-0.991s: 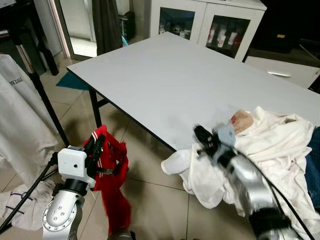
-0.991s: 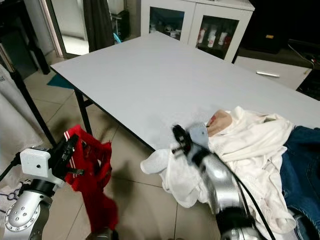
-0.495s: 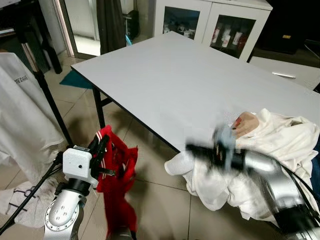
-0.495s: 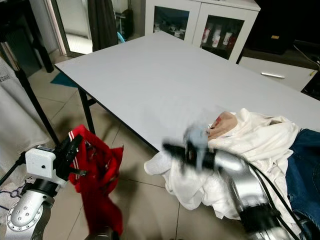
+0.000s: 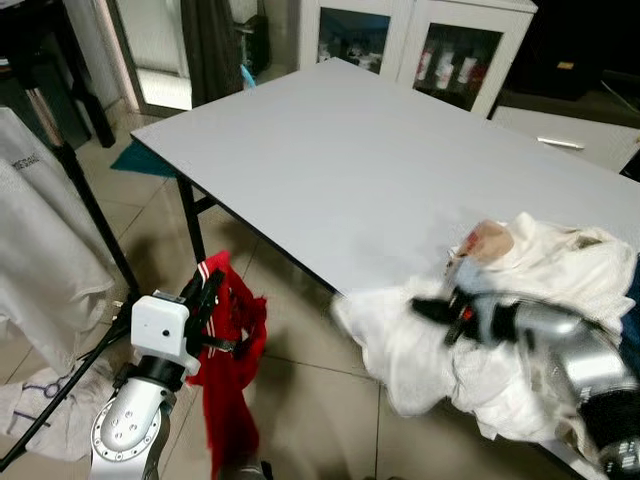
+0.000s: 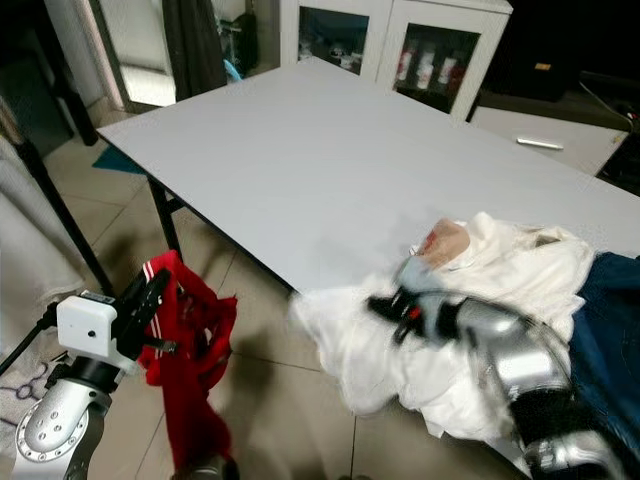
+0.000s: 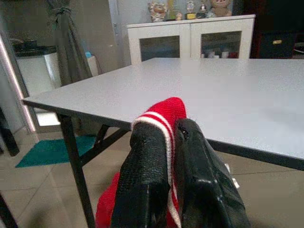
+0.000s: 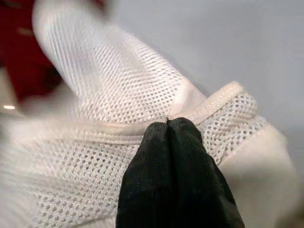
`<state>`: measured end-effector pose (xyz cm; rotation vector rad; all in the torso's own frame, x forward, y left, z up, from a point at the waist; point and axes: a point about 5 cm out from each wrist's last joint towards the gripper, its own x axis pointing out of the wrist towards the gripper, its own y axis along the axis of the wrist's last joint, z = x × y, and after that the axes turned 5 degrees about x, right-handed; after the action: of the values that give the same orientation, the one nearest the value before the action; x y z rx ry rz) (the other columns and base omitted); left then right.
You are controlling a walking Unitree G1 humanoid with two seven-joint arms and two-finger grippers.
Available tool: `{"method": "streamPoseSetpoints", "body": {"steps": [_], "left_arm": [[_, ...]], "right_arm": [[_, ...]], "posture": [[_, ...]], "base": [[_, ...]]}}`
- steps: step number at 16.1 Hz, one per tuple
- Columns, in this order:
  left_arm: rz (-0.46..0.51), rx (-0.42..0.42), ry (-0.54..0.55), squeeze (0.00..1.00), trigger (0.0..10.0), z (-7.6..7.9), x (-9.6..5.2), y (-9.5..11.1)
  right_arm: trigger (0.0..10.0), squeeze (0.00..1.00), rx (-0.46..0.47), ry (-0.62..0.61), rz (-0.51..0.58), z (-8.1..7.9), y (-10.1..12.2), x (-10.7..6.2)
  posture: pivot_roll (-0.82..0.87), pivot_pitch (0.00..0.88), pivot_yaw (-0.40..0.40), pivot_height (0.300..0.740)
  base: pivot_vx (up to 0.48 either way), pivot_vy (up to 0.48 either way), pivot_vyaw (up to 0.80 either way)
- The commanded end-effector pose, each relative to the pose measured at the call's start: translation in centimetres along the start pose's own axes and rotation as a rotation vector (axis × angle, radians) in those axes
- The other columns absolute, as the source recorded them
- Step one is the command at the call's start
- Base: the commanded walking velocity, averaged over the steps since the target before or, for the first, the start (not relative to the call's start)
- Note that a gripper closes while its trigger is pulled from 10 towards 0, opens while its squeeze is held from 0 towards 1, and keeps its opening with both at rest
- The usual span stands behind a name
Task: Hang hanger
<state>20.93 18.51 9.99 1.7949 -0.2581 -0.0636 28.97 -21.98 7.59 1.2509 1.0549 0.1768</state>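
- At the table's near edge, right side: right gripper (image 8: 167,124) is pressed together, a fold of the white mesh garment (image 8: 118,118) pinched between the fingertips.
- That garment is draped over the grey table (image 5: 370,170) edge, part of a pile of white clothes (image 5: 560,270); the right arm is motion-blurred in the head views.
- At 7 o'clock in the head view, off the table over the tiled floor (image 5: 300,400): left gripper (image 7: 172,124) is closed on the red garment (image 5: 228,370), its white-striped edge clamped between the two fingers.
- Red garment hangs with its long axis vertical, below the gripper.
- No hanger can be made out in the red garment.
- At 9 o'clock: white shirt (image 5: 40,250) hung beside a black rack pole (image 5: 95,215).
- Right wrist view resolves the mesh weave and hem; head views don't.
- Left wrist view gives the white cabinet (image 7: 190,40) beyond the table.
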Motion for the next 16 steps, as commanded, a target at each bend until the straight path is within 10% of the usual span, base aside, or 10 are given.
{"method": "streamPoseSetpoints", "body": {"steps": [1,7,16], "left_arm": [[0.052,0.011,-0.013,0.00,10.0,0.1,0.5,0.9],[0.050,0.008,-0.013,0.00,10.0,0.1,0.3,0.9],[0.050,0.006,-0.031,0.00,10.0,0.2,0.5,1.0]], "right_arm": [[10.0,0.00,0.039,-0.100,-0.085,1.4,-1.6,-1.1],[10.0,0.00,0.089,-0.546,-0.253,7.0,-3.5,-5.6],[10.0,0.00,-0.028,-0.939,-0.313,10.0,-3.2,-9.4]], "posture": [[0.10,0.040,-0.015,0.740],[0.10,0.048,-0.017,0.740],[0.09,0.052,-0.007,0.740]], "base": [[0.000,0.000,0.00],[0.000,0.000,0.00],[0.000,0.000,0.00]]}}
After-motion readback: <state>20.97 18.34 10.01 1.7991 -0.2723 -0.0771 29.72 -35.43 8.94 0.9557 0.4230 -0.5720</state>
